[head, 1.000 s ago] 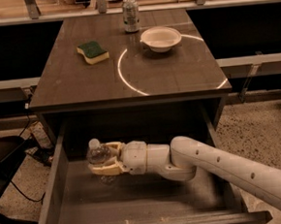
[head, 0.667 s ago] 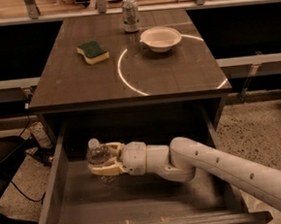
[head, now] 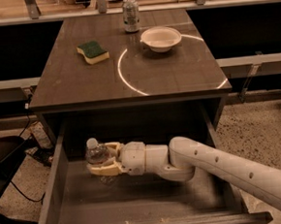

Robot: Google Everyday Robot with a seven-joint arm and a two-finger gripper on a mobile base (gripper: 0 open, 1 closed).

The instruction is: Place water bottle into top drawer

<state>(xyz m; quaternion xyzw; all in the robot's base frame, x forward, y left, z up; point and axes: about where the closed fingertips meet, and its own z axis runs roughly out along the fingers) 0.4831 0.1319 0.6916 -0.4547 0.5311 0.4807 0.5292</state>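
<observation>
The water bottle (head: pixel 96 155) is small and of clear plastic w/ ribs on the body, and it has a white screw cap (head: pixel 91 143) on top. It stands about upright inside the top drawer (head: pixel 52 189), in the left part and nearer to the back than to the front. The drawer is pulled out, grey, wide and deep, w/ a flat matt bottom and plain straight walls. The gripper (head: pixel 100 158) is in the drawer too, at the left end of the arm (head: pixel 222 168), which is white, smooth and round like a tube, w/ small dark dots along it, and comes in from the lower right. The fingers (head: pixel 106 168) are cream-coloured, and they are opening around the body of the bottle on two sides, one at the back and one at the front, below the cap. If the bottle base touches the drawer bottom, I cannot tell. Above the drawer is the desk (head: pixel 80 84), w/ a dark grey-brown top that shines a little and shows a thin bright arc of light. On it lie a sponge (head: pixel 93 51), yellow w/ a green rough upper side and a wavy outline, a round white bowl (head: pixel 160 38) and, at the back edge, a silver metal can (head: pixel 131 15). All three are apart from each other.
</observation>
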